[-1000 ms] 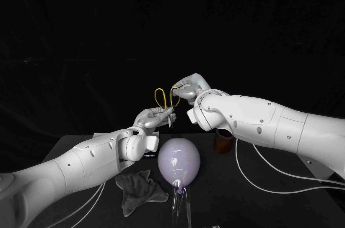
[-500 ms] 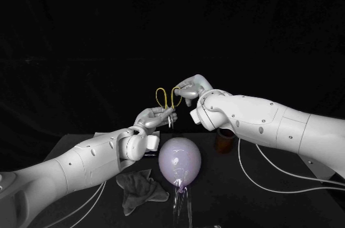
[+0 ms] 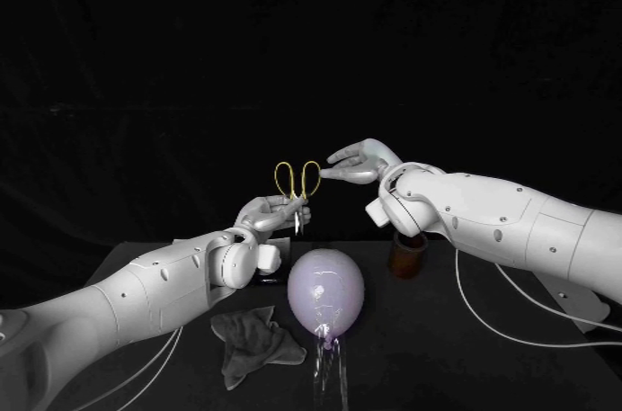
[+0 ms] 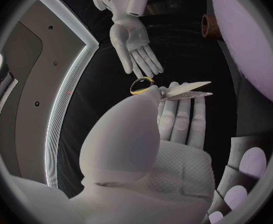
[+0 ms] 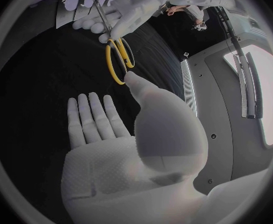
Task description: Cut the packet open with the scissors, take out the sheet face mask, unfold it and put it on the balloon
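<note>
So the left hand point(image 3: 270, 215) is clamped on the scissors point(image 3: 297, 182) by the blades, yellow loops sticking up above it. The right hand point(image 3: 363, 162) is spread and holding nothing, just beside the loops; can't tell if its thumb touches them. The balloon point(image 3: 324, 290) sits below both hands.

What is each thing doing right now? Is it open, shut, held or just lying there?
Scissors: slightly open, held up in the air, yellow handles on top.
Left hand: holds the scissors by the blades.
Right hand: open, fingers apart, next to the handles.
Balloon: blown up, lying on the table, no mask on it.
Cloth: crumpled on the table.
</note>
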{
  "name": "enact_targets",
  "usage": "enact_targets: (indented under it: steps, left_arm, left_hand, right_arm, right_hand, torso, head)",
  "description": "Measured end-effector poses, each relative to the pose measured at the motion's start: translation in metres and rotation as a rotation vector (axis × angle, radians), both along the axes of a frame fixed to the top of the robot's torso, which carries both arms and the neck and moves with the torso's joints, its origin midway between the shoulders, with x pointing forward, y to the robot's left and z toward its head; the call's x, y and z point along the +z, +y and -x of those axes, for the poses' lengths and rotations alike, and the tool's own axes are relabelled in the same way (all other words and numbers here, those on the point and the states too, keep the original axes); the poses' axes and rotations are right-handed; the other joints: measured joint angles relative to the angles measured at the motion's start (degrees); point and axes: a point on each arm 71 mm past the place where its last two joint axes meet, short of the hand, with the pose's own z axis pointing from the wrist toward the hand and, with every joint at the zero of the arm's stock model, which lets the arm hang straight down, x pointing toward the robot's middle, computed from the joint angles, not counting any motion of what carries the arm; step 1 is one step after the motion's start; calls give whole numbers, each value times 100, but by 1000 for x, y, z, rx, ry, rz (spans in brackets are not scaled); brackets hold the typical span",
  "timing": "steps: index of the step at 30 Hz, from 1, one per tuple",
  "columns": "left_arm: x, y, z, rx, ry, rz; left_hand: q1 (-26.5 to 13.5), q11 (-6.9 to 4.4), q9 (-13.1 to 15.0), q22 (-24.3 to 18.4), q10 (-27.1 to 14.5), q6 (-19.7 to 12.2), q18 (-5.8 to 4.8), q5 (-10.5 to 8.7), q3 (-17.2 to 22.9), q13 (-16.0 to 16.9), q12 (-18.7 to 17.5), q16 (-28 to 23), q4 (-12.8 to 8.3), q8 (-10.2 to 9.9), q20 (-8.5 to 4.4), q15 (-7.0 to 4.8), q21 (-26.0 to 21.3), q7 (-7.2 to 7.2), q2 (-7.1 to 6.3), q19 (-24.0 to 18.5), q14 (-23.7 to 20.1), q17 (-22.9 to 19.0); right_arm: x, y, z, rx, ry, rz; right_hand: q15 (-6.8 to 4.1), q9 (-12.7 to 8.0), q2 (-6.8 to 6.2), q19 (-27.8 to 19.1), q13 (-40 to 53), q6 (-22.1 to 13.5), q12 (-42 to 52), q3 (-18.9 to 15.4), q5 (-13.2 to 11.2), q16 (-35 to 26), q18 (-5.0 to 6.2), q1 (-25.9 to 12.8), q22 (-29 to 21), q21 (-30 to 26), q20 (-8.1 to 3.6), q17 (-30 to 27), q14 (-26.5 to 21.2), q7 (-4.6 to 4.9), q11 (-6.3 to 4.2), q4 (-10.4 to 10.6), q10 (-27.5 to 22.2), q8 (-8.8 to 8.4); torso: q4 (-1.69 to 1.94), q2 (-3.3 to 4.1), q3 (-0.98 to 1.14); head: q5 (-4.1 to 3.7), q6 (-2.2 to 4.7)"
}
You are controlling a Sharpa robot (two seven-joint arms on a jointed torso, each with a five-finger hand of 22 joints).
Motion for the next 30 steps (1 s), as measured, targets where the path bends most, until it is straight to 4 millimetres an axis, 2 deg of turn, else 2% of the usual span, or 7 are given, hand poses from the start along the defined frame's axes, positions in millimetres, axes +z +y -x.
enact_targets:
  steps: [2, 6, 10, 18, 22, 26, 30]
  left_arm:
    - [-1, 5, -2, 5, -3, -25]
    - [0, 21, -8, 14, -16, -89]
    - [9, 41, -17, 0, -44, -168]
    - [36, 69, -29, -148, -74, -341]
    - [45, 76, -30, -246, -56, -422]
    - [45, 74, -28, -343, -17, -483]
    - [42, 72, -26, -415, 24, -521]
  left_hand:
    - [-22, -8, 0, 0, 8, 0, -1, 0, 14, 0, -3, 0, 13, 8, 9, -9, 0, 0, -22, 9, 9, 4]
    - [-66, -9, 0, 13, 9, -30, -2, -16, 149, 0, -3, 0, -23, 59, 10, -9, 40, 11, -66, 114, 9, 13]
    - [-152, -27, 0, 50, 70, -31, -4, 7, 279, 0, -25, -29, -73, 143, -11, -23, 169, 11, -152, 338, 24, 37]
    - [-212, -20, 0, 112, 103, -31, 53, 11, 309, 0, -26, -29, -89, 173, -94, -26, 342, 11, -212, 622, 66, 66]
    - [-242, -61, 0, 120, 144, -31, 57, 12, 309, 2, -37, -29, -89, 182, -124, -31, 353, 11, -241, 652, 72, 80]
    - [-287, -67, 1, 144, 180, -51, 56, 12, 292, 10, -43, -29, -107, 184, -155, -51, 437, 30, -235, 725, 214, 120]
    - [-312, -71, 31, 157, 195, -51, 55, 12, 292, 10, -48, -8, -107, 184, -175, -71, 445, 30, -231, 745, 235, 136]
  right_arm:
    - [0, -6, -1, 15, -8, 8]
    - [3, -20, -2, 32, -42, 24]
    - [8, -39, -1, 39, -95, 47]
    - [16, -47, 17, 141, -228, 164]
    - [17, -28, 29, 230, -311, 259]
    - [19, 0, 42, 317, -416, 372]
    - [20, 27, 55, 383, -521, 479]
  right_hand:
    - [24, -89, 87, -136, 0, -191, 0, -235, -20, 2, -1, 87, -177, -208, -5, -61, -99, -30, -10, 10, -66, -74]
    - [-21, -24, 281, 33, 11, 155, 58, -448, -21, 159, -1, 357, -265, -291, -3, -108, 74, 94, -15, -61, 119, 4]
    - [-496, 3, 555, 1827, 34, 716, 277, -298, -64, 622, 231, 810, 34, 417, -163, -23, 1613, 219, -381, -282, 844, 216]
    - [-1275, -181, 495, 4050, 0, 1280, 228, 129, 109, 1737, 231, 916, 933, 2111, -973, 590, 4723, 102, -781, -446, 1661, 208]
    - [-1279, -339, 262, 4824, 3, 1446, 8, 805, 140, 3832, -7, 681, 3490, 4508, -1040, 2748, 5131, 75, -801, -407, 1890, 58]
    - [-1264, -367, 159, 5177, 3, 1465, 8, 1102, 171, 4898, -182, 578, 4711, 5534, -997, 4046, 5171, 56, -808, -405, 1883, 15]
    - [-1263, -368, 83, 5257, 3, 1467, 9, 1296, 171, 5344, -183, 523, 5217, 5958, -947, 4578, 5173, 54, -813, -416, 1829, -6]
  torso:
    - [-1, 0, 1]
    - [-1, 0, 5]
    - [-1, 4, 5]
    - [9, 9, 9]
    - [9, 5, 9]
    - [13, -1, 9]
    - [19, 2, -2]
  head:
    - [7, 4]
    - [33, 4]
    - [55, -3]
    - [133, -57]
    - [180, -83]
    - [207, -92]
    - [224, -92]
